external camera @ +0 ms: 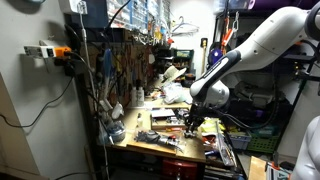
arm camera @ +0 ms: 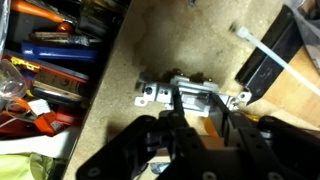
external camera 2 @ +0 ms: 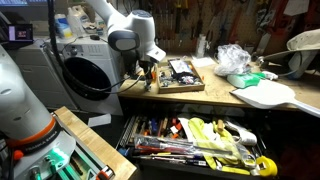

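Note:
In the wrist view a silver metal bracket (arm camera: 155,92) with mounting tabs and a grey block at its middle lies flat on the wooden bench top (arm camera: 130,60). My gripper (arm camera: 198,103) points down over it. Its two black fingers (arm camera: 172,112) are opening around the grey block, releasing it, while the bracket rests on the wood. In both exterior views the gripper (external camera: 190,122) (external camera 2: 150,70) is low over the bench edge. The bracket under it is too small to make out there.
An open drawer (external camera 2: 190,140) full of hand tools sticks out below the bench, and its tools (arm camera: 50,60) fill the left of the wrist view. A white cable tie (arm camera: 265,50) and a black box (arm camera: 272,65) lie beside the bracket. A plastic bag (external camera 2: 235,60) sits further along the bench.

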`<state>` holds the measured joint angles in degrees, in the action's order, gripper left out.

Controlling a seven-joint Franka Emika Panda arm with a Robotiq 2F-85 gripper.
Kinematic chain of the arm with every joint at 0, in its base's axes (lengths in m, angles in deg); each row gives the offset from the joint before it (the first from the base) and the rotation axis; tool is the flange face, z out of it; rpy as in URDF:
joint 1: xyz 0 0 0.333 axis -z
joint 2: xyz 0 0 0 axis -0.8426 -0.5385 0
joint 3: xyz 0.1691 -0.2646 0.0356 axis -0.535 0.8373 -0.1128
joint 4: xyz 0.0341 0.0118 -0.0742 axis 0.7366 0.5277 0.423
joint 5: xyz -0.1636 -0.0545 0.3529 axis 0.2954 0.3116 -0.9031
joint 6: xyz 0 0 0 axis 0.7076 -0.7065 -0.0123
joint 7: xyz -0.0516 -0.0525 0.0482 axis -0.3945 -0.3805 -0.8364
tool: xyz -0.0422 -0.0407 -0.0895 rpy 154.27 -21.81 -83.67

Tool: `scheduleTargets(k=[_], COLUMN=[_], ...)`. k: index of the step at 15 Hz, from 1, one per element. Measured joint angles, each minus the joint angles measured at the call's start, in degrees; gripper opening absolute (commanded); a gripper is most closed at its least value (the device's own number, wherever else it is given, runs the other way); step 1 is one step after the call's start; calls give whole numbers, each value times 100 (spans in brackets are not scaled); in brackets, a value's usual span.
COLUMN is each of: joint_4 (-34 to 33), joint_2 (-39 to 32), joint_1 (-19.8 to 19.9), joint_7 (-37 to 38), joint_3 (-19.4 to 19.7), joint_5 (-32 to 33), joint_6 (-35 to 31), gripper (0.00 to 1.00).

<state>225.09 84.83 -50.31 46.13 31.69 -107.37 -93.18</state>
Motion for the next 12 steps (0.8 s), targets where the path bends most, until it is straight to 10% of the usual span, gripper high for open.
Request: scheduleTargets(k=[8,12], joint_4=[-55,-59], joint_2=[12,17], joint_1=[-2,-1], joint_7=[294,341], joint_3=[-12,-11], joint_5=[558,565], joint_6=[0,7], gripper=[62,97])
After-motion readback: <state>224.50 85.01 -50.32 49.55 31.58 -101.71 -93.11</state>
